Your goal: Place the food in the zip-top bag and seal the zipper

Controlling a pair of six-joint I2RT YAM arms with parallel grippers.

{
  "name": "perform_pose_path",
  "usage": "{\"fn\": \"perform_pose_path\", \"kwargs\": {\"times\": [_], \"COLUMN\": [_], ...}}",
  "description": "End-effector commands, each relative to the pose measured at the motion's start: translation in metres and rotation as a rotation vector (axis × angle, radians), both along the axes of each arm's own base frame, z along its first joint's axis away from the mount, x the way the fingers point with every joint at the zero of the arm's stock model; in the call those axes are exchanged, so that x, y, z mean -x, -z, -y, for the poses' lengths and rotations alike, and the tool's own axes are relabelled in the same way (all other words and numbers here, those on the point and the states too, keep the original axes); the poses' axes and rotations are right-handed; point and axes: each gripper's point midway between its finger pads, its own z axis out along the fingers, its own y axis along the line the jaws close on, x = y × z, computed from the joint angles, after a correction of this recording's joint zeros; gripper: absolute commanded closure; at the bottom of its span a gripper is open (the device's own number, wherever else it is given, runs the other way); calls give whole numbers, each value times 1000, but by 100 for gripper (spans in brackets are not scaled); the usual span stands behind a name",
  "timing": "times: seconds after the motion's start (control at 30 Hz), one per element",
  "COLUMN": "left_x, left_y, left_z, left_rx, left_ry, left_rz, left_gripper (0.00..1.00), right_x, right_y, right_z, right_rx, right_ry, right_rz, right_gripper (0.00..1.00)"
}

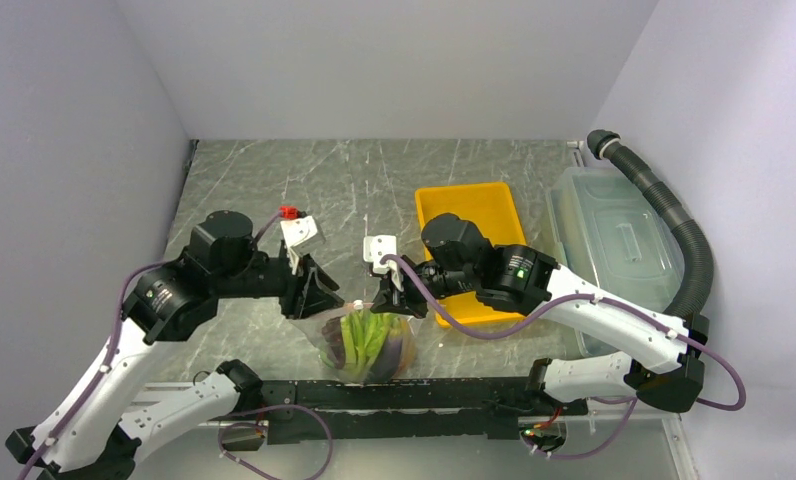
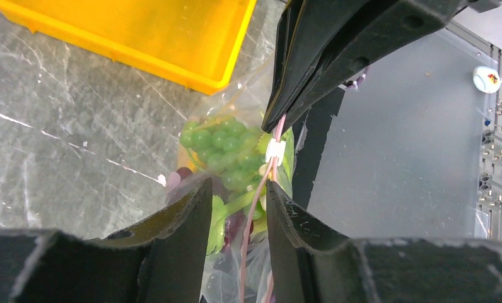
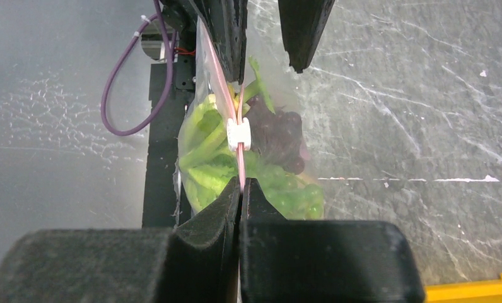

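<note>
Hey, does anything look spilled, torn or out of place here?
Nothing stands out. The food is inside the zip-top bag, none spilled on the table; the right tool pinches the zipper, and the white slider sits partway along it.

No legible text, labels, brands, numbers on anything (marks on round white disc [image 2: 488, 79] too blurred).

Bright, even light with soft shadows; wrist-view foregrounds slightly blurred.
</note>
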Motion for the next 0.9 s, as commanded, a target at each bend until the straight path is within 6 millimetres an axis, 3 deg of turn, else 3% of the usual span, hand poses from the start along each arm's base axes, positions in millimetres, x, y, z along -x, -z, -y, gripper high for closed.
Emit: {"fn": "perform_pose_path", "kwargs": {"times": [0.0,0.2,0.57,0.87], "left_x": [-5,-2,-8,-2], "left_y": [-25,-30,-18,-5], "left_z": [-2,6,18,14], "left_rx": [41,71,62,45], "left_ry": [-12,33,71,71], "left_rz": [102,100,54,24], "left_gripper": [58,57,58,60], "right_x": [-3,-3,-4,-3], "right_y": [-35,-32,-31,-29], "right_z": [-6,-7,-5,-4], "right_rx": [-116,-110,-107,-109], "right_ry": [1,2,7,9], "right_rz": [53,50,51,50], "right_gripper": [100,100,100,100]}}
